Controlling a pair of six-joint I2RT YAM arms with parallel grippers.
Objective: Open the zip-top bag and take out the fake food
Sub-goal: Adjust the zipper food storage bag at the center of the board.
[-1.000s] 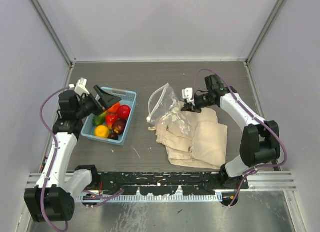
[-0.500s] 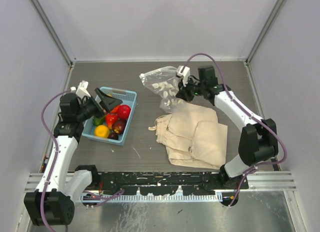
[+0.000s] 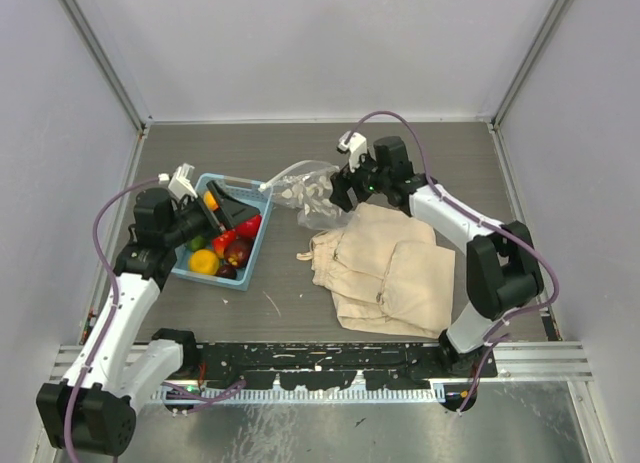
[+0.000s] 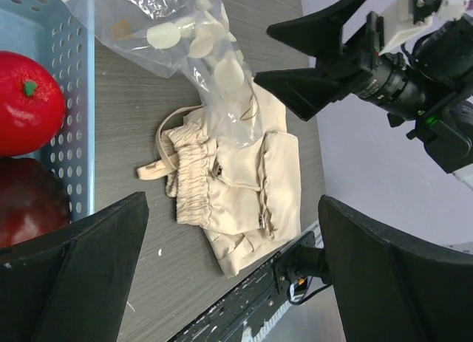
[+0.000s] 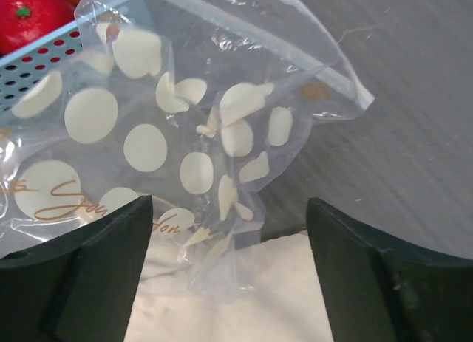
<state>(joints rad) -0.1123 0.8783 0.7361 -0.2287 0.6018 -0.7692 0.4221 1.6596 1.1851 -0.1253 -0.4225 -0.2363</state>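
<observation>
The zip-top bag (image 3: 300, 190), clear with white spots, lies crumpled on the table between the basket and the cloth bag; I see no fruit inside it. One edge overlaps the basket corner (image 5: 46, 52). My right gripper (image 3: 338, 190) stands open just right of it, with the plastic (image 5: 170, 135) loose beyond the tips of the spread fingers (image 5: 103, 261). The fake food (image 3: 247, 226), red, maroon and orange-yellow pieces, sits in the light blue basket (image 3: 257, 192). My left gripper (image 3: 228, 202) hovers open over that basket, holding nothing; a red fruit (image 4: 26, 104) shows at its left.
A beige cloth drawstring bag (image 3: 385, 268) lies flat right of centre, its gathered mouth (image 4: 194, 181) facing the basket. The enclosure walls stand on three sides. The black rail with the arm bases (image 3: 320, 361) runs along the near edge.
My right gripper carried the zip-top bag left toward the basket, then opened and let it drop. My left arm shifted slightly right over the basket.
</observation>
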